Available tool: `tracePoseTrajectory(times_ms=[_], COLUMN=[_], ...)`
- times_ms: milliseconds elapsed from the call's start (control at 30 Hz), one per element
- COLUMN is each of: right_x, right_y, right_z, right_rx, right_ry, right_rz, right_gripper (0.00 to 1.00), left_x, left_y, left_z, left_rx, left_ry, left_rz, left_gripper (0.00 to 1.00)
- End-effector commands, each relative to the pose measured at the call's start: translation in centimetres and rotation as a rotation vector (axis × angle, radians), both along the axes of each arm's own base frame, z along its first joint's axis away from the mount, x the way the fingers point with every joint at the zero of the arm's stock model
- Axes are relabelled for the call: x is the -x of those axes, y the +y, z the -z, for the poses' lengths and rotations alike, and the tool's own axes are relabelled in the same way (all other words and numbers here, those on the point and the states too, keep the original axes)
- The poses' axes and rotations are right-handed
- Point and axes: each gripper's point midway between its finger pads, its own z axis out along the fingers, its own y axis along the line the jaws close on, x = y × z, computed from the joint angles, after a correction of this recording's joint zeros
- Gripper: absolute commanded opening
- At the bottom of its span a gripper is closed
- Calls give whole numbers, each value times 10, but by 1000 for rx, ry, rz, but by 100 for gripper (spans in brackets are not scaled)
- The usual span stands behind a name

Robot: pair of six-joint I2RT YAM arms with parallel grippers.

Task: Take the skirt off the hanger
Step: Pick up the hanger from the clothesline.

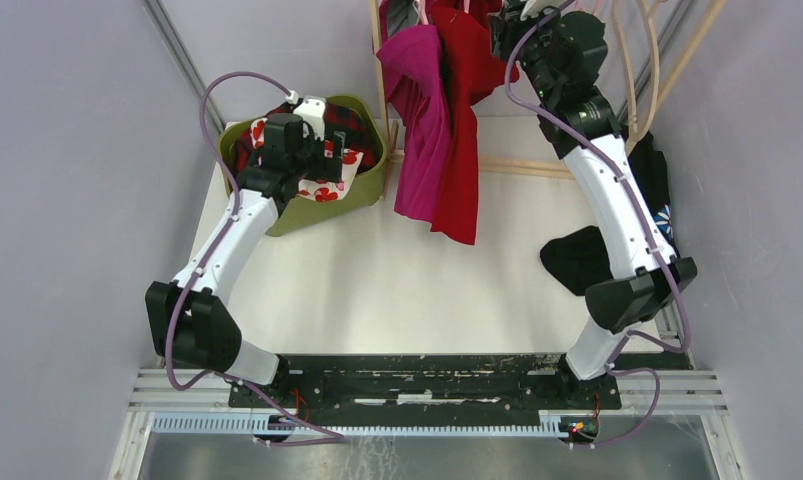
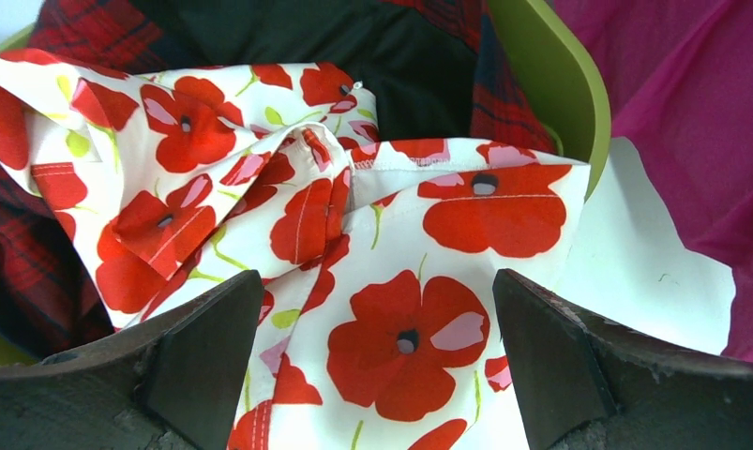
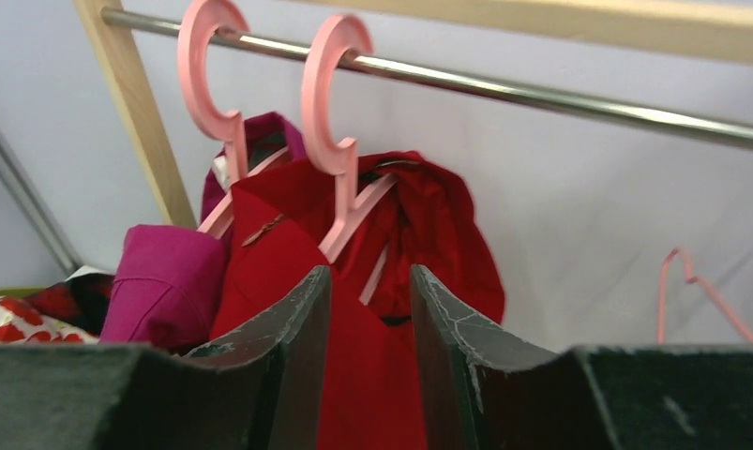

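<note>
A red skirt (image 1: 465,120) (image 3: 429,234) hangs from a pink hanger (image 3: 339,187) on the metal rail (image 3: 541,94). Beside it, a magenta skirt (image 1: 422,120) (image 3: 161,281) hangs from a second pink hanger (image 3: 213,141). My right gripper (image 1: 502,40) (image 3: 370,272) is up at the rail just below the hanger's shoulders. Its jaws are drawn in narrow, with the red cloth filling the gap between them. My left gripper (image 1: 327,150) (image 2: 377,281) stands wide open over a white cloth printed with red poppies (image 2: 288,216) and holds nothing.
The poppy cloth lies on dark and plaid garments in a green basket (image 1: 372,180) (image 2: 550,84) at the back left. A black garment (image 1: 577,258) lies on the table by the right arm. The wooden rack frame (image 1: 537,168) stands at the back. An empty pink hanger (image 3: 691,291) sits lower right.
</note>
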Motion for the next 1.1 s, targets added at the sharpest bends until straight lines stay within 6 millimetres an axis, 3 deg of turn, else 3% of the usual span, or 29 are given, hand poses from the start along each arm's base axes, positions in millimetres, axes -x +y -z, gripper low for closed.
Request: tracePoseTrajectory(times_ms=[0,200,367,533,867,1067], right_x=[1,-1,-9,-24,-62,-74], right_y=[29,54,61,56,56,46], right_z=[-11,-6,7,23,72,84], right_rx=[-57,-55,-44,-37,0,12], right_ry=[-8,2,27,56,144,159], right_rz=[-93,-139,-128,-73,15,79], right_gripper=[41,41,41,41,41,41], left_x=[-7,-7,-4,1,12,16], left_y=[-7,-10,-11,-9,3,6], left_z=[-41,-38,-35,-34,-32,-36], left_rx=[33,22,23,12,-30,-38], left_ry=[-91,-87,-80,-81,-84,-88], left_rz=[13,27,34,33,6,-2], left_gripper=[99,99,99,99,99,99])
